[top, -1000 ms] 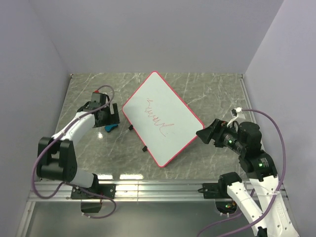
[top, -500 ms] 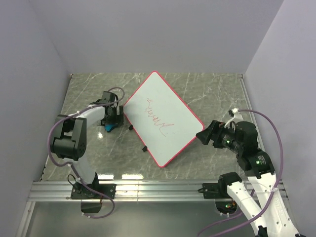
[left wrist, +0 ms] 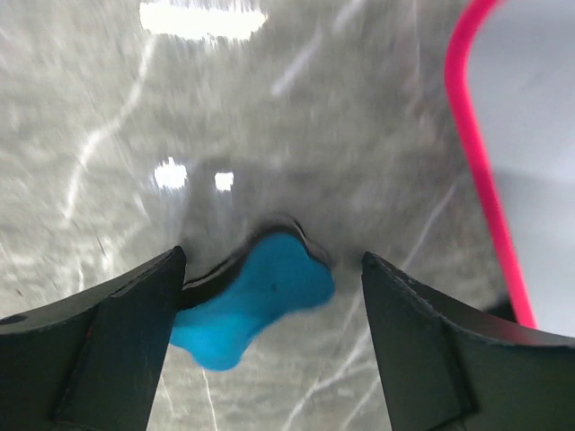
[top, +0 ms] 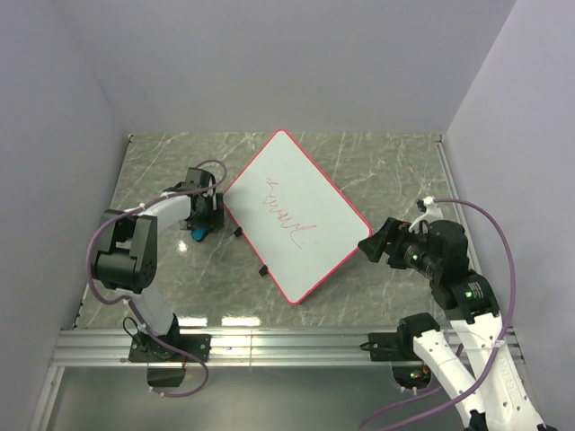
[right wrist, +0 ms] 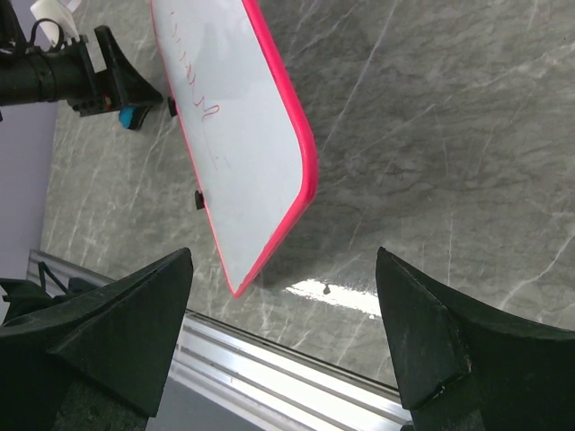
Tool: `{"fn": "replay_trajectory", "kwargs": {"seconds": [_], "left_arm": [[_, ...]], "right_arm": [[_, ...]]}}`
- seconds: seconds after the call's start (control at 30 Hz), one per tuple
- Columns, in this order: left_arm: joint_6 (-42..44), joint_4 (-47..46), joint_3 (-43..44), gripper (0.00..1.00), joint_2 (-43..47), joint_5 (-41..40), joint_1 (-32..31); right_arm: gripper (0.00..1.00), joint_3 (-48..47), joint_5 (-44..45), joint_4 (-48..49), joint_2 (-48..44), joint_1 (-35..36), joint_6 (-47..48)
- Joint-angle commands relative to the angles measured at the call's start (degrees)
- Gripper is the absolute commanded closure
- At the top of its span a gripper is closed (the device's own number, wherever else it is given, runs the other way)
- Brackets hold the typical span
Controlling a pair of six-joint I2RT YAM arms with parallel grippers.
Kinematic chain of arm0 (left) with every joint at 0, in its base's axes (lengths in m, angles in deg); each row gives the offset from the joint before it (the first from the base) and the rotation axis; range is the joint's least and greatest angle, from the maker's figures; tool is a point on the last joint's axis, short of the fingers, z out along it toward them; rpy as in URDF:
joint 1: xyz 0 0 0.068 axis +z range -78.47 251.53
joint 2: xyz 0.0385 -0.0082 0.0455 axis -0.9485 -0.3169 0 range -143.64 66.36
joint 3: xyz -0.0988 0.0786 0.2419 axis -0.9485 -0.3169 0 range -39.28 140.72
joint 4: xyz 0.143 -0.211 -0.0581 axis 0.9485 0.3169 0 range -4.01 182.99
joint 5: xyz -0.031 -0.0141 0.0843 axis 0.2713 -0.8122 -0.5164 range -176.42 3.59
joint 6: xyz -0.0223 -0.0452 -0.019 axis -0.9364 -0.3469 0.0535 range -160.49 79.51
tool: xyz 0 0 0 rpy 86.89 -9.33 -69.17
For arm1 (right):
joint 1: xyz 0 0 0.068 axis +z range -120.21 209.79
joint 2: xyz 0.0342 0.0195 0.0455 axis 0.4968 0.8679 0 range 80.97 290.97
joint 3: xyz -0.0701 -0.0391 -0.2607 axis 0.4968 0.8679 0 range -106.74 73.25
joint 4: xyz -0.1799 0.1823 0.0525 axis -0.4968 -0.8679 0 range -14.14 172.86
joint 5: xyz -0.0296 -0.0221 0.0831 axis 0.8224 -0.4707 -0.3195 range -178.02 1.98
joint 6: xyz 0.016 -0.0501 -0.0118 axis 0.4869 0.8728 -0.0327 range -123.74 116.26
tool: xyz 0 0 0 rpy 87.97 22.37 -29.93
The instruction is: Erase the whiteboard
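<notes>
The whiteboard (top: 292, 215) lies flat and skewed on the marble table, pink-red framed, with red scribbles (top: 286, 214) across its middle; its near corner also shows in the right wrist view (right wrist: 243, 153). A small blue eraser (left wrist: 256, 296) rests on the table left of the board, seen from above (top: 198, 233). My left gripper (left wrist: 274, 265) is lowered over the eraser, its jaws open on either side of it, the left finger close to the eraser's end. My right gripper (top: 370, 244) hovers open just off the board's right edge, nothing between its fingers.
Two small black feet (top: 251, 250) stick out from the board's near-left edge. An aluminium rail (top: 287, 341) runs along the table's front edge. Lilac walls enclose the table on three sides.
The left arm swung in toward the board and dropped its gripper over the blue eraser, and its jaws have begun to narrow. The right gripper barely shifted.
</notes>
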Motion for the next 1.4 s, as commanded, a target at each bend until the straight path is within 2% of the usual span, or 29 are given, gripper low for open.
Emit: {"fn": "replay_trajectory", "kwargs": {"seconds": [0.0, 0.27, 0.53, 0.67, 0.87, 0.97, 1.0, 1.03, 1.07, 1.23, 1.37], "left_arm": [[-1.1, 1.7, -2.5, 0.16, 2.8, 2.6, -0.2], [-4.4, 3.4, -6.3, 0.19, 8.2, 4.5, -0.4], [-6.7, 3.0, -5.3, 0.28, 4.6, 2.0, -0.3], [-7.6, 2.9, -3.6, 0.32, 3.5, 1.8, -0.3], [-6.7, 3.3, -0.9, 0.5, 0.7, 1.8, -0.3], [-6.2, 3.6, 0.2, 0.72, -0.4, 3.3, -0.3], [-6.2, 3.7, 0.3, 0.89, -0.6, 3.7, -0.3], [-6.3, 4.1, 0.4, 0.96, -0.6, 3.7, -0.3], [-6.6, 4.5, 0.9, 1.0, 0.1, 4.4, -0.3], [-7.3, 7.3, 3.3, 1.0, 4.7, 6.3, -1.4], [-9.0, 11.0, 6.8, 1.0, 10.7, 4.7, -6.7]], "right_arm": [[0.11, -0.3, 0.8, 0.5, -1.0, 0.4, 0.2], [0.11, -0.2, 0.9, 0.8, -2.3, 0.5, 0.1], [0.12, -0.6, 1.7, 2.5, -1.6, 0.5, 0.1], [0.12, -4.1, 2.1, 4.1, 2.4, 0.5, 1.0], [0.12, -9.8, -0.3, 8.3, 9.7, 0.3, 2.7], [0.12, -10.5, -4.0, 11.0, 14.1, 0.3, 3.6], [0.12, -10.7, -4.7, 11.6, 15.2, 0.4, 3.8], [0.12, -11.0, -5.4, 12.0, 16.5, 0.4, 4.0], [0.12, -11.1, -5.2, 13.1, 18.4, 0.4, 4.0], [0.12, -11.7, -5.0, 16.4, 25.1, 0.3, 5.2], [0.18, -13.5, -8.1, 18.3, 30.8, 0.3, 7.2]]}}
